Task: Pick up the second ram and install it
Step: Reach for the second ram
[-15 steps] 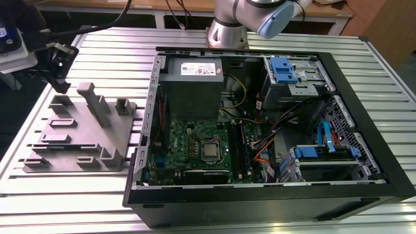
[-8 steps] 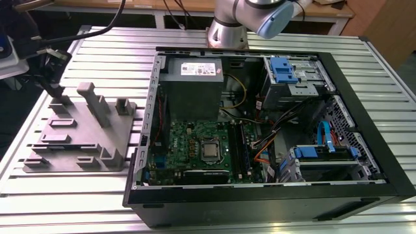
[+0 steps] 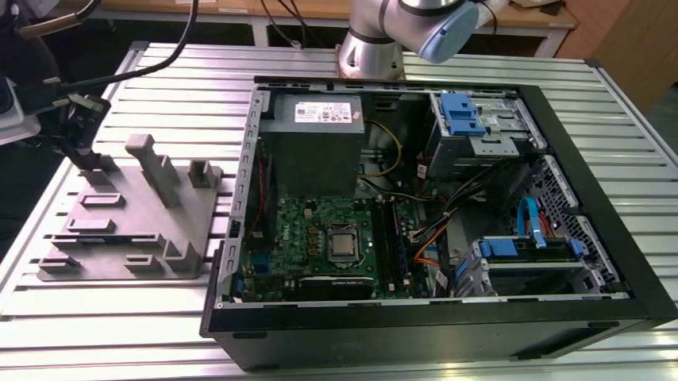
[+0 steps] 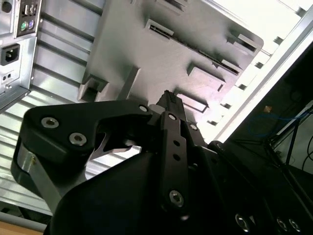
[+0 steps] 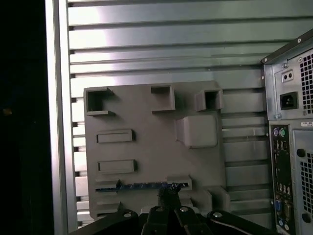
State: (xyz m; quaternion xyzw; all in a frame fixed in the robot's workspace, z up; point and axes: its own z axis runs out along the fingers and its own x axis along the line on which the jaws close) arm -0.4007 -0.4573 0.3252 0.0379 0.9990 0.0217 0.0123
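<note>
One arm, one end effector, one computer case, A counts. What else?

One grey fixture on the slatted surface, B answers, just beside the case, on the exterior view's left of it. In the first wrist view it carries three open box pockets, two flat rectangular recesses and one raised block.

And the second ram? A asks.

One stick, B says, standing on edge in a narrow slot of that fixture, outside the case and well apart from the black memory slots on the motherboard inside it. The end effector is pressed together on the stick's top edge, pinching it, and the stick sits in its slot.

Any writing? A asks.

One white label on the grey power supply inside the case, B says; its print cannot be made out.

What does each view add? A asks.

The exterior view looks into the open case, B says: motherboard, power supply, cabling. Both wrist views take in the case's rear panel with one power socket, and the second wrist view adds two round ports there, one purple, one green.
</note>
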